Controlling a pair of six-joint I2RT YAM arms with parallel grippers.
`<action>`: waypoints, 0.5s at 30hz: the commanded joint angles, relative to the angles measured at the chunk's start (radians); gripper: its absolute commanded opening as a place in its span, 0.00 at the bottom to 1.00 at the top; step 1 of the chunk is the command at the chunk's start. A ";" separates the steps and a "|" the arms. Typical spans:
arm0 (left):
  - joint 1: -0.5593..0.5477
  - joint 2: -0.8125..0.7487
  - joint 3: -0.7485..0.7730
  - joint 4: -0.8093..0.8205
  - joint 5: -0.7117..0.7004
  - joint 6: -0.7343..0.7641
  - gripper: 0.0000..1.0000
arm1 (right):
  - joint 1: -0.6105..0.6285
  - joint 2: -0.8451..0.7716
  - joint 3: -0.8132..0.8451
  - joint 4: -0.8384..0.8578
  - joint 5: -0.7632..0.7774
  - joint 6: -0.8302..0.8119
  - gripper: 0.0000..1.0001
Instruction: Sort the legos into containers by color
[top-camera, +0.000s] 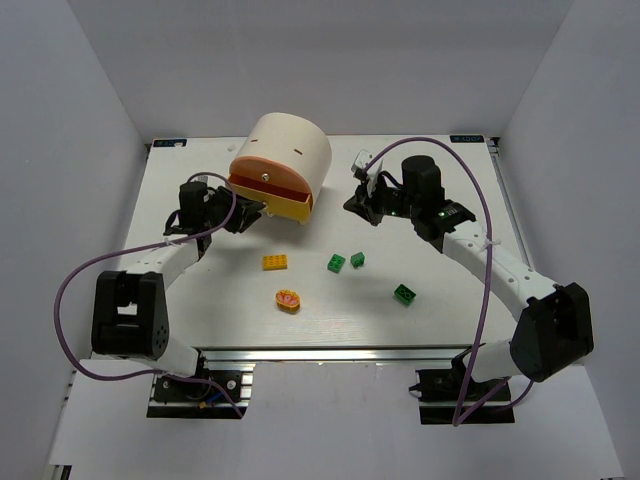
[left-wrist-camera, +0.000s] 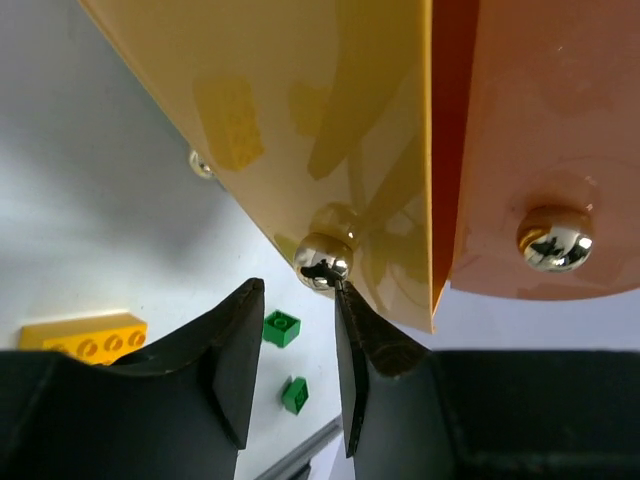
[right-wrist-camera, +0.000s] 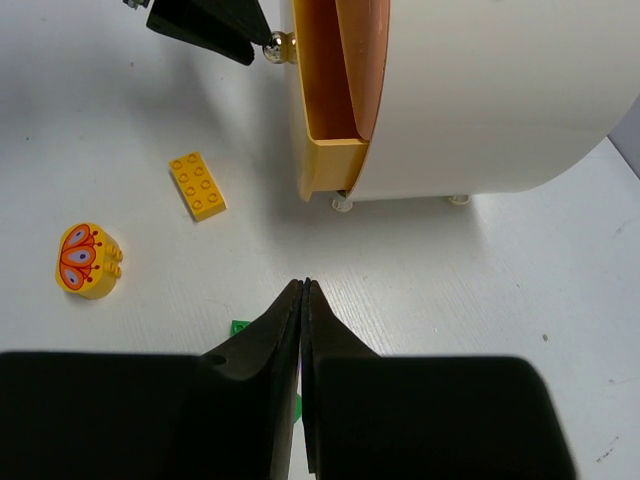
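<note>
The cream dome cabinet (top-camera: 295, 145) stands at the back, its pink-orange drawer (top-camera: 262, 178) above a yellow drawer (top-camera: 283, 207) that is slid part way out. My left gripper (top-camera: 250, 213) is open at the yellow drawer's metal knob (left-wrist-camera: 323, 262), with the right fingertip touching the knob. A yellow-orange brick (top-camera: 276, 262) and three green bricks (top-camera: 336, 263) (top-camera: 357, 259) (top-camera: 405, 294) lie on the table. My right gripper (top-camera: 358, 197) is shut, with nothing seen between its jaws, right of the cabinet. No purple brick or blue drawer is in view.
A rounded yellow brick with red markings (top-camera: 289, 299) lies in front of the yellow brick. The pink-orange drawer's knob (left-wrist-camera: 555, 237) shows in the left wrist view. White walls enclose the table on three sides.
</note>
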 joint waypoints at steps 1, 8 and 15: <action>-0.002 0.004 0.037 0.064 0.002 -0.011 0.44 | -0.002 -0.011 0.011 0.014 -0.006 -0.018 0.07; -0.002 0.032 0.031 0.133 0.021 -0.035 0.44 | -0.004 -0.008 0.011 0.018 -0.008 -0.018 0.07; -0.011 0.061 0.005 0.211 0.032 -0.069 0.45 | -0.005 -0.006 0.015 0.016 -0.006 -0.016 0.07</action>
